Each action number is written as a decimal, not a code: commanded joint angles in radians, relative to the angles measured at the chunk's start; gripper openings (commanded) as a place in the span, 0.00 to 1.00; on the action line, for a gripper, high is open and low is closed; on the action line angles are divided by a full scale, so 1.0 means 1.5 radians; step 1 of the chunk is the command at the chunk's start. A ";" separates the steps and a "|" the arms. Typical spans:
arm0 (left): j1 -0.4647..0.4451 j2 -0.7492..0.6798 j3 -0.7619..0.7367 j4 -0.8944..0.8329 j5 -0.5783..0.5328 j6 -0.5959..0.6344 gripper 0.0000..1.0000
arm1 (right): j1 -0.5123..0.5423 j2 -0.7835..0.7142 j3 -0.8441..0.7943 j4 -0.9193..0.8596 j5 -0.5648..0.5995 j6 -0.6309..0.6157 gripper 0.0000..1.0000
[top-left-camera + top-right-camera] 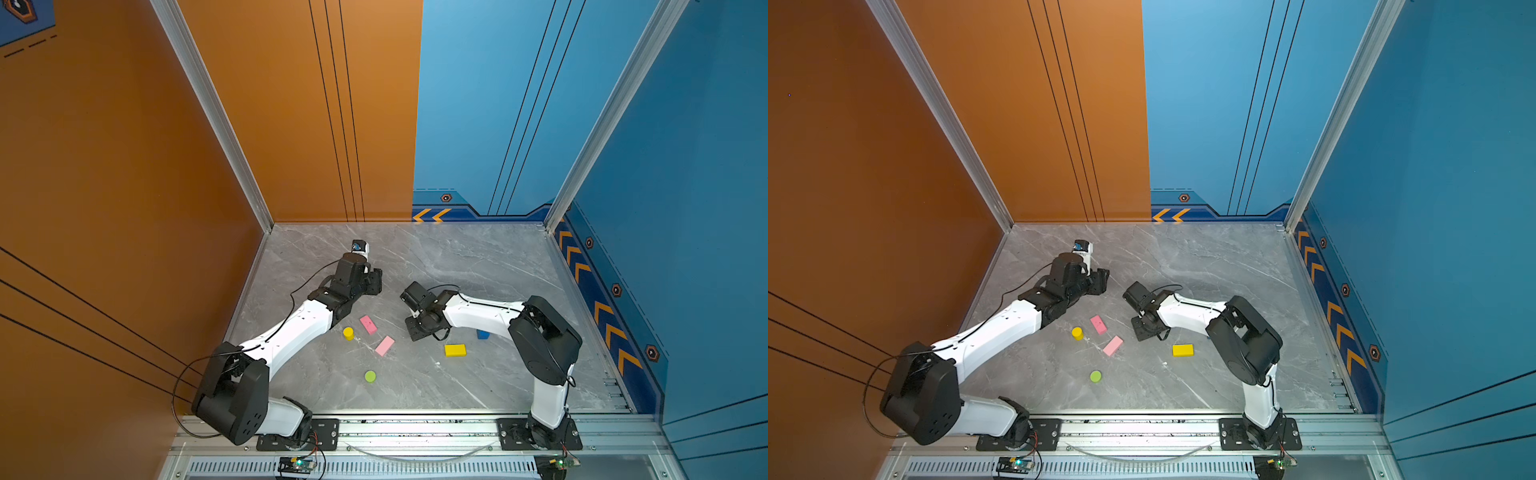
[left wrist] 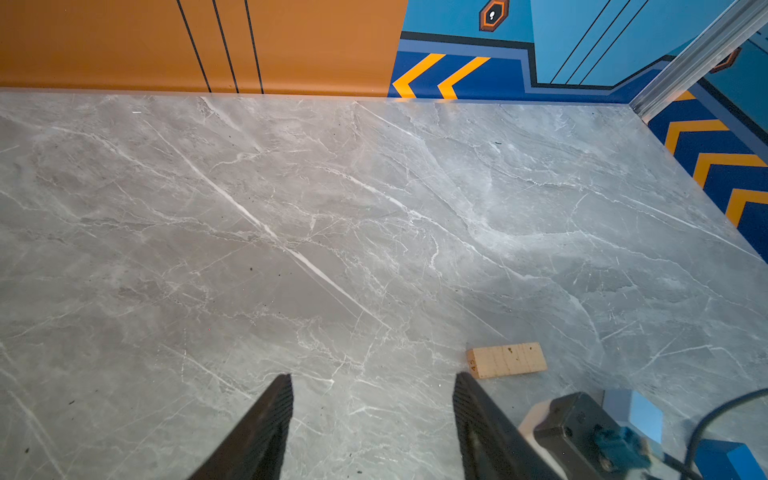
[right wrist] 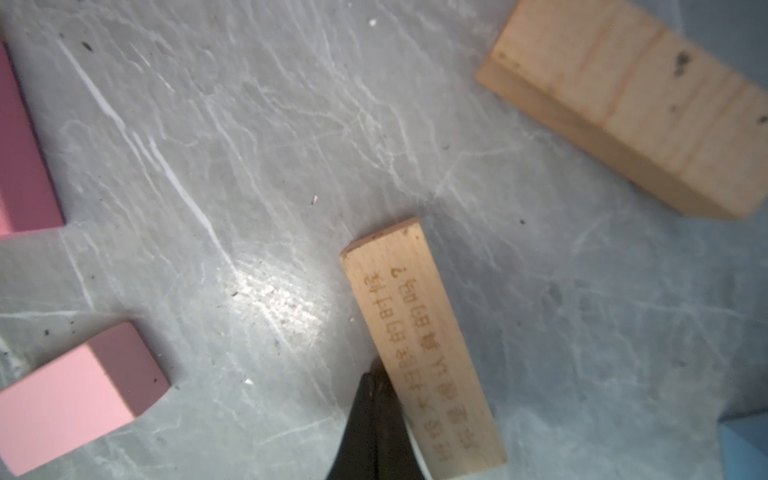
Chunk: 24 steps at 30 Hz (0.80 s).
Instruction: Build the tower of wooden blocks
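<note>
- Left gripper point(image 2: 372, 378) open, empty, over grey marble tabletop point(image 2: 291, 208), left half.
- Right gripper point(image 3: 374, 370) closed, mid-tabletop; engraved tan wooden plank point(image 3: 419, 345) just beside it.
- Two smooth pink rectangular bars point(image 1: 368, 324) point(image 1: 385, 345) lie flat between the arms.

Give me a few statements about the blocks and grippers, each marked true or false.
1. The left gripper stands open with nothing between its fingers. True.
2. The lime-green cylinder sits on the yellow brick. False: it stands alone on the table, apart from the brick.
3. The pink bars lie flat on the table. True.
4. The right gripper grips the yellow cylinder. False: its fingers are shut beside a tan plank; the cylinder stands apart.
</note>
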 commanded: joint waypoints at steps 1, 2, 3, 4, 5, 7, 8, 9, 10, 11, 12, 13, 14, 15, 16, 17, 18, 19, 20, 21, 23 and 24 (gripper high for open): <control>0.008 0.004 -0.009 -0.001 0.003 -0.005 0.63 | -0.009 0.030 0.001 -0.014 0.017 -0.016 0.00; 0.008 0.005 -0.009 -0.001 0.003 -0.005 0.63 | -0.011 0.032 0.002 -0.017 0.018 -0.017 0.00; 0.008 0.006 -0.009 -0.002 0.003 -0.005 0.63 | -0.014 0.033 0.005 -0.018 0.017 -0.020 0.00; 0.008 0.007 -0.010 0.000 0.004 -0.005 0.63 | -0.016 0.035 0.006 -0.019 0.018 -0.022 0.00; 0.008 0.007 -0.009 0.000 0.004 -0.006 0.63 | -0.018 0.036 0.007 -0.018 0.020 -0.025 0.00; 0.008 0.011 -0.008 0.000 0.006 -0.006 0.63 | -0.023 0.039 0.010 -0.020 0.021 -0.029 0.00; 0.008 0.011 -0.008 0.000 0.006 -0.006 0.63 | -0.026 0.041 0.011 -0.020 0.022 -0.029 0.00; 0.008 0.011 -0.008 -0.001 0.007 -0.006 0.63 | -0.028 0.042 0.013 -0.020 0.021 -0.031 0.00; 0.008 0.011 -0.007 0.000 0.008 -0.006 0.63 | -0.031 0.044 0.015 -0.020 0.021 -0.033 0.00; 0.008 0.012 -0.007 0.000 0.008 -0.006 0.63 | -0.033 0.045 0.017 -0.019 0.021 -0.034 0.00; 0.008 0.011 -0.007 0.000 0.007 -0.006 0.63 | -0.034 0.048 0.019 -0.018 0.021 -0.034 0.00; 0.008 0.011 -0.007 0.000 0.007 -0.007 0.63 | -0.035 0.050 0.022 -0.017 0.020 -0.035 0.00; 0.008 0.011 -0.007 0.000 0.007 -0.007 0.63 | -0.036 0.053 0.025 -0.017 0.020 -0.036 0.00; 0.008 0.012 -0.007 0.000 0.008 -0.007 0.63 | -0.038 0.056 0.028 -0.017 0.019 -0.040 0.00; 0.008 0.011 -0.007 0.000 0.008 -0.007 0.63 | -0.038 0.059 0.033 -0.020 0.020 -0.045 0.00; 0.008 0.012 -0.007 0.000 0.009 -0.007 0.63 | -0.039 0.062 0.036 -0.023 0.023 -0.049 0.00; 0.008 0.012 -0.007 -0.001 0.008 -0.008 0.63 | -0.042 0.065 0.038 -0.026 0.024 -0.053 0.00; 0.008 0.012 -0.007 -0.001 0.008 -0.007 0.63 | -0.043 0.067 0.040 -0.028 0.023 -0.057 0.00; 0.008 0.011 -0.007 -0.002 0.008 -0.006 0.63 | -0.047 0.068 0.042 -0.029 0.022 -0.062 0.00; 0.008 0.012 -0.007 -0.001 0.008 -0.006 0.63 | -0.048 0.070 0.044 -0.032 0.021 -0.065 0.00; 0.010 0.013 -0.006 0.000 0.008 -0.006 0.63 | -0.051 0.071 0.047 -0.036 0.018 -0.071 0.00; 0.009 0.014 -0.006 0.000 0.008 -0.006 0.63 | -0.051 0.069 0.048 -0.040 0.016 -0.073 0.00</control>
